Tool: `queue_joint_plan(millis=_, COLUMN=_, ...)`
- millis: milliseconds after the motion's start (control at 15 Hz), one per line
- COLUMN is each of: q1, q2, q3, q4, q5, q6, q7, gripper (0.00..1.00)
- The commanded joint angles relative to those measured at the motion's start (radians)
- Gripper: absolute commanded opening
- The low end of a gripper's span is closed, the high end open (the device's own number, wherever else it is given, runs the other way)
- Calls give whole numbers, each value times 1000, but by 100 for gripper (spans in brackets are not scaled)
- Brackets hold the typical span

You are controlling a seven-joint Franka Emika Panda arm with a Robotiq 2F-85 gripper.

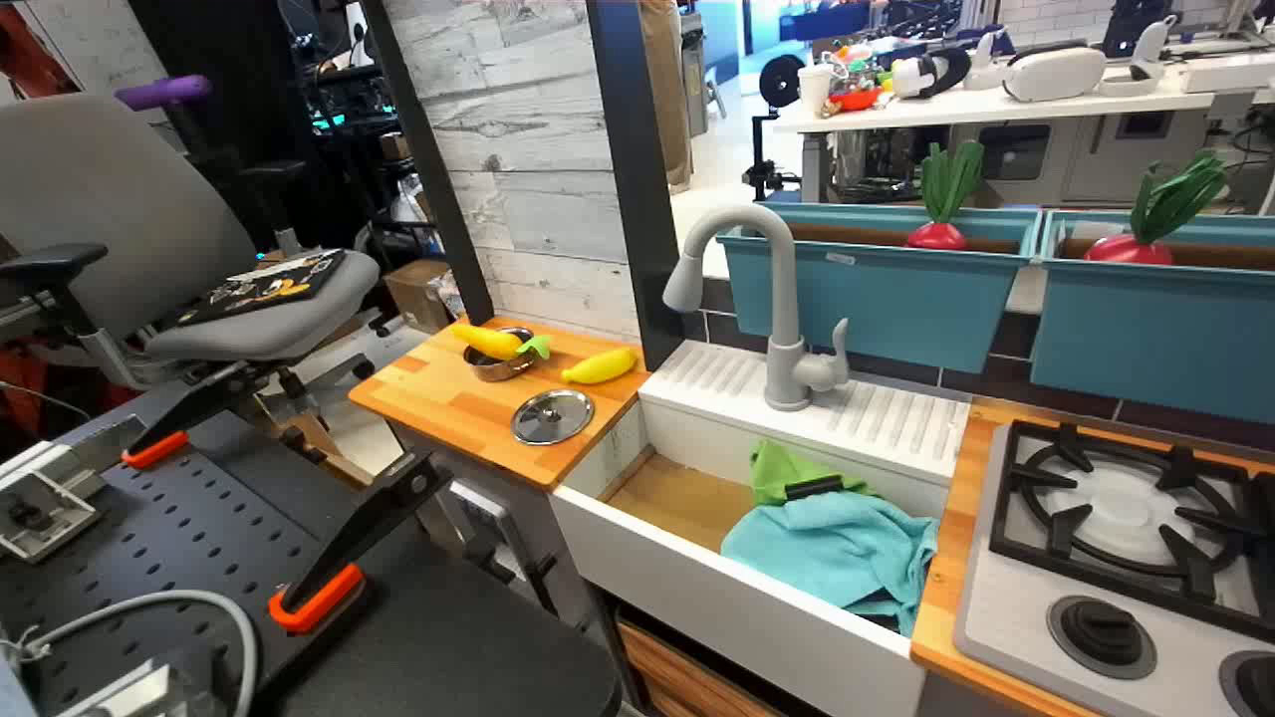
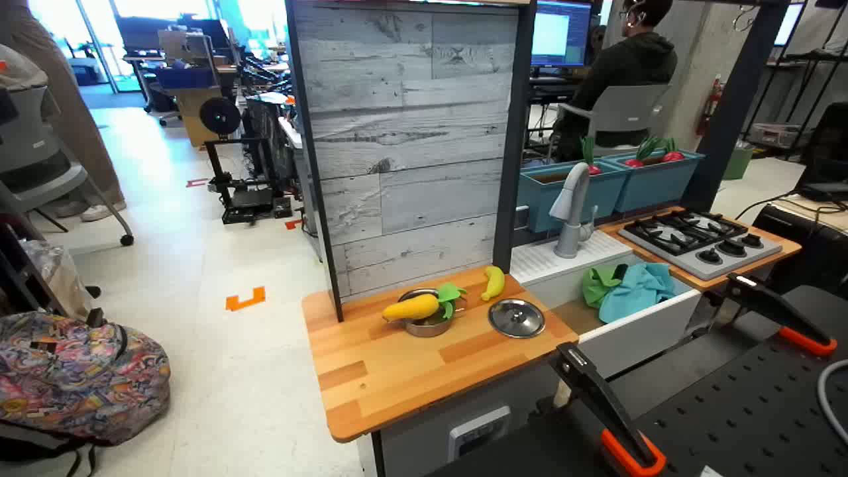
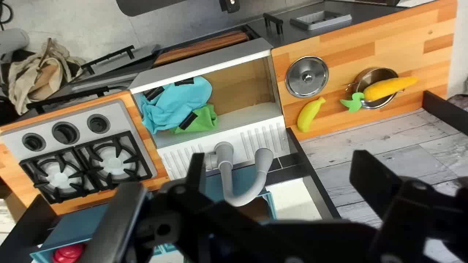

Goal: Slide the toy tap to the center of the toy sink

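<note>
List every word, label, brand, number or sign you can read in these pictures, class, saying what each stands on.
No text is readable in any view.
Computer screen: too blurred to read.
Pale label on a blue planter: too small to read.
Silvery plate on a black clamp: too small to read.
Toy tap and toy sink: no lettering visible.

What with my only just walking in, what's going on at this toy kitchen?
The robot's open gripper, visible only in the wrist view, holds nothing. The job is to slide the toy tap to the center of the toy sink. The tap stands upright on the ridged back ledge, looking about midway along it, so it may already be where it is wanted. A blue cloth and a green cloth lie in the sink.
</note>
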Motion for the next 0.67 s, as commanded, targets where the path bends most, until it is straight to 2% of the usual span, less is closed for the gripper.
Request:
queue_joint_plan(millis=0, q1=-9, q2=1, q3=8, q4=1, q5=4, q6=-2, q7=-3, gripper=100)
queue_joint_plan(millis=400, q1=-9, q2=1, q3=8, q4=1, q5=4, q6=-2, q7=-3, gripper=100)
queue_joint_plan(millis=600, q1=9, q2=83, q3=15, q4=28, q5=38, q6=66, q7=20, gripper=100)
